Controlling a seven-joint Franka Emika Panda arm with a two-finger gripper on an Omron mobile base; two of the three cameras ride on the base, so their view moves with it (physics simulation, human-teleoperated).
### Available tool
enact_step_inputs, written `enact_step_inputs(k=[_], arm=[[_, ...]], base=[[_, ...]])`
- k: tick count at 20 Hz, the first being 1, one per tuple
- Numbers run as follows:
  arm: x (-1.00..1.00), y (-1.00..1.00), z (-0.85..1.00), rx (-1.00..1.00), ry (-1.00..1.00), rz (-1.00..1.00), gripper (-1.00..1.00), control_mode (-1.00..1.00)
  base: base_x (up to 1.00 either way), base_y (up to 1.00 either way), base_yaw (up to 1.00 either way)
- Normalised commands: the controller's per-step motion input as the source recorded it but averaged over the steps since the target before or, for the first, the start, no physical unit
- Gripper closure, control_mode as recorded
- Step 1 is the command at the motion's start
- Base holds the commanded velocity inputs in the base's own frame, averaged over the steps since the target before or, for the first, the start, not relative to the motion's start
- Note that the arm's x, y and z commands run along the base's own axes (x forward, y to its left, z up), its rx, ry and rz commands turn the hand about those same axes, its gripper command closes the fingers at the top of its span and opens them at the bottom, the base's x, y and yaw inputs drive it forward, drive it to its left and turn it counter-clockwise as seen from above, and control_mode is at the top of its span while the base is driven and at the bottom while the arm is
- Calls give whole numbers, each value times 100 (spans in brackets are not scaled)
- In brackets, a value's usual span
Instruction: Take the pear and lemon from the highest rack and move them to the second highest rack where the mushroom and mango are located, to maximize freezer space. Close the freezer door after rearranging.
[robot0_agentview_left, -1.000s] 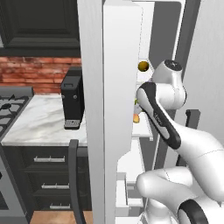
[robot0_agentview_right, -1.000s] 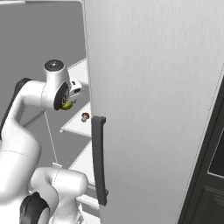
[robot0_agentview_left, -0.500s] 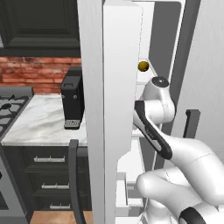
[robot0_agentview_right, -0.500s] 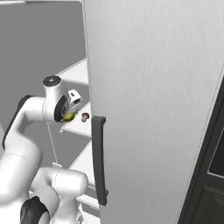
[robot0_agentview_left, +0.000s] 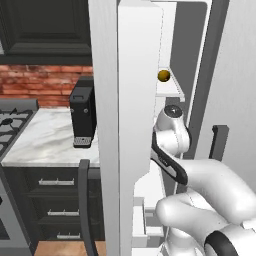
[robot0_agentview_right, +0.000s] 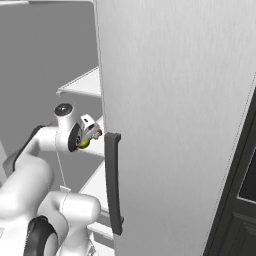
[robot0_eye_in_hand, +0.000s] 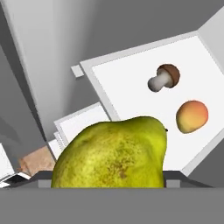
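My gripper is shut on the yellow-green pear, which sits big at the bottom of the hand view and hides the fingertips. Beyond the pear lies the second rack, a flat white shelf with the brown-capped mushroom and the orange-yellow mango on it. On the highest rack the golden-brown lemon rests alone. The freezer door stands open on the left, its white lining facing the shelves. My arm reaches into the freezer below the top rack.
Right of the opening a closed grey door with a dark bar handle stands close to my wrist. A black coffee machine sits on the marble counter left of the open door. Lower white shelves show beneath.
My arm has come down from the level of the highest rack to the second rack, carrying the pear. The lemon has stayed in place.
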Motion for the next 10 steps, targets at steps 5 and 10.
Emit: enact_step_inputs(k=[5, 10], arm=[[55, 0, -40, 0, 0, 0, 100, -100], [58, 0, -35, 0, 0, 0, 100, -100]], base=[[0, 0, 0], [0, 0, 0]])
